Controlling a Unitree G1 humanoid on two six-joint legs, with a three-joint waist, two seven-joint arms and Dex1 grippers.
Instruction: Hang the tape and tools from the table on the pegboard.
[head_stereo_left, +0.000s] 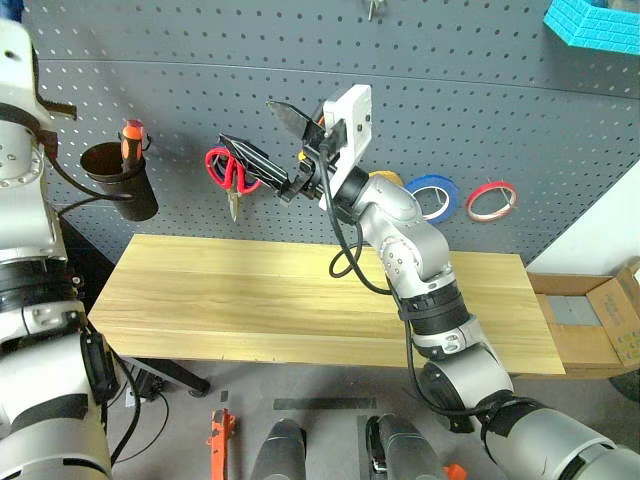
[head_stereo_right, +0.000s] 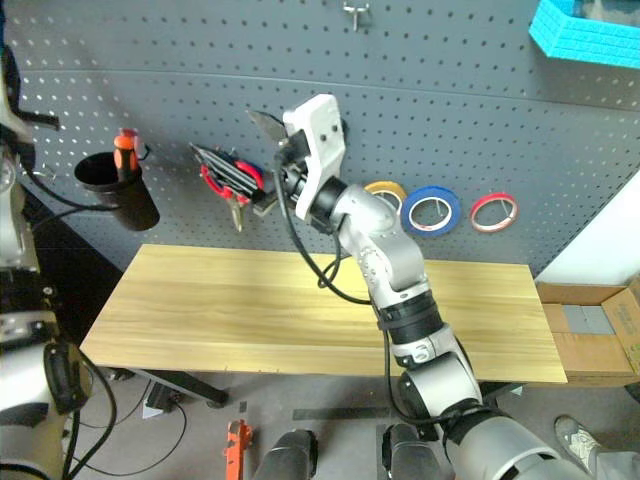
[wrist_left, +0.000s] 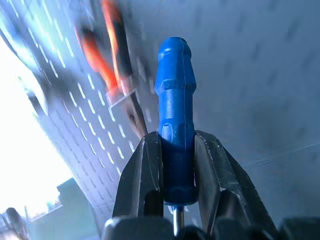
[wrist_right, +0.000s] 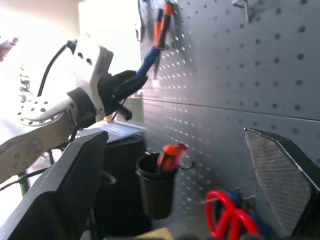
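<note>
Head views: right gripper (head_stereo_left: 268, 140) raised before the pegboard (head_stereo_left: 500, 110), fingers spread wide, empty; red-handled scissors (head_stereo_left: 226, 170) hang beside it, blue tape (head_stereo_right: 431, 209) further right; table (head_stereo_left: 250, 300) bare.

Left wrist view: left gripper (wrist_left: 177, 150) clamps the blue-handled screwdriver (wrist_left: 175, 120) (handle outward), pliers (wrist_left: 107, 60) hanging nearby.

Right wrist view: black cup (wrist_right: 156, 190) holds an orange-handled tool.

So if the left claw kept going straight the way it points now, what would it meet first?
Most likely the pegboard: the left claw, shut on the blue-handled screwdriver, aims its handle at the panel, just beside the hanging orange-and-black pliers. How much gap remains is unclear.
</note>
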